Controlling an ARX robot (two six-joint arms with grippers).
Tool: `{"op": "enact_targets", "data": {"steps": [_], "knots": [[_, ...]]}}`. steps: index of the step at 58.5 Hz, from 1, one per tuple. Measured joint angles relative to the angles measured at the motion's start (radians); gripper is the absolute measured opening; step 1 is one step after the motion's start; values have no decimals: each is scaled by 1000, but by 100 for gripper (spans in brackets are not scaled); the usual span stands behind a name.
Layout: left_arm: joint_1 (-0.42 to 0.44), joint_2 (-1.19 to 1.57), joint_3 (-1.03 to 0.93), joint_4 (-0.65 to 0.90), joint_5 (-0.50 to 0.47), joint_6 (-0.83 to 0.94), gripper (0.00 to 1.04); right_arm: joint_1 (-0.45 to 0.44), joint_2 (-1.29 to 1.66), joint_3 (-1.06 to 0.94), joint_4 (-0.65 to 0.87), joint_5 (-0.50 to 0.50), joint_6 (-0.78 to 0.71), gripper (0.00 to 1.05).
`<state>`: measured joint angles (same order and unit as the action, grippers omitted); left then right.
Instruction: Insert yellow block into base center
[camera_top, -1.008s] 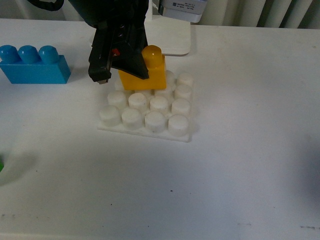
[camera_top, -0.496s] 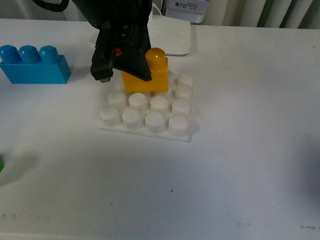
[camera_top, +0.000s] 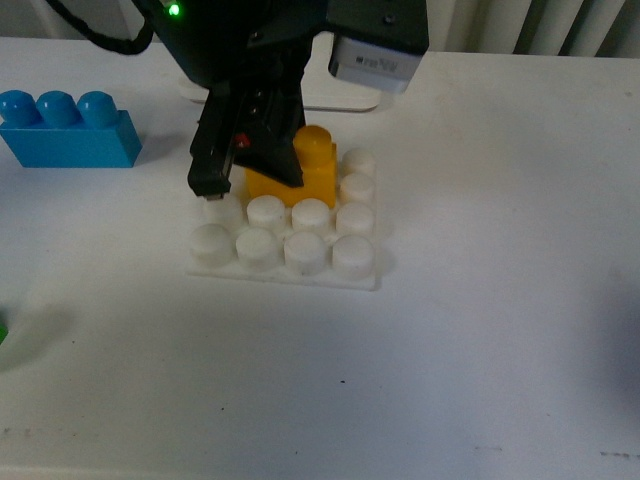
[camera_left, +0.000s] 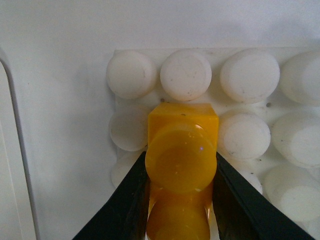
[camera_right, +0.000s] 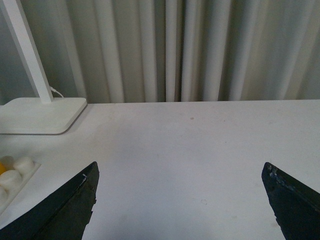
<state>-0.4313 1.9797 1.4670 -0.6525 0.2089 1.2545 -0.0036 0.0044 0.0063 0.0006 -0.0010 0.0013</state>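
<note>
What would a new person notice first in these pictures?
First, the yellow block, bright against the white base, sitting among its rear studs near the table's middle. The black left gripper is shut on it from above. Then the blue brick lying alone at the table's far left.

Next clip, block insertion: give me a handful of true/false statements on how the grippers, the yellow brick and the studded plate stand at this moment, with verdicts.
1. The left gripper grips the glossy yellow two-stud plastic brick between its fingers. True.
2. The yellow brick sits over the flat white square studded plate. True.
3. The right gripper holds the blue three-stud plastic brick. False: its fingers are spread with nothing between them, and the blue brick rests on the white table, apart from the plate.
4. The yellow brick lies on its side. False: its studs point up.
5. The plate's front row of studs is bare. True.
</note>
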Motion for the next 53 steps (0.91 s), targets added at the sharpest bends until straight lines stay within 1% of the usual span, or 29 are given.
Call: {"op": "enact_targets", "data": {"steps": [20,34,36,39,41,44,45,48,50,52,53], "knots": [[-4,-1,-52,72,7,-2,31,0,0,0,0,0,0,96],[-2,-10,-49,76,7,-3,31,0,0,0,0,0,0,96],[0,-12,-49,76,7,-8,34,0,0,0,0,0,0,96],[4,-12,-50,82,-5,-8,44,0,0,0,0,0,0,96],[5,-12,-51,86,-8,-8,47,0,0,0,0,0,0,96],[10,-12,-53,95,-9,-10,56,0,0,0,0,0,0,96],[11,-13,-53,97,-8,-10,57,0,0,0,0,0,0,96],[19,-27,-53,111,-14,-10,66,0,0,0,0,0,0,96],[22,-37,-55,116,-13,-10,70,0,0,0,0,0,0,96],[28,-64,-58,126,-13,-10,77,0,0,0,0,0,0,96],[30,-70,-60,131,-13,-10,79,0,0,0,0,0,0,96]]}}
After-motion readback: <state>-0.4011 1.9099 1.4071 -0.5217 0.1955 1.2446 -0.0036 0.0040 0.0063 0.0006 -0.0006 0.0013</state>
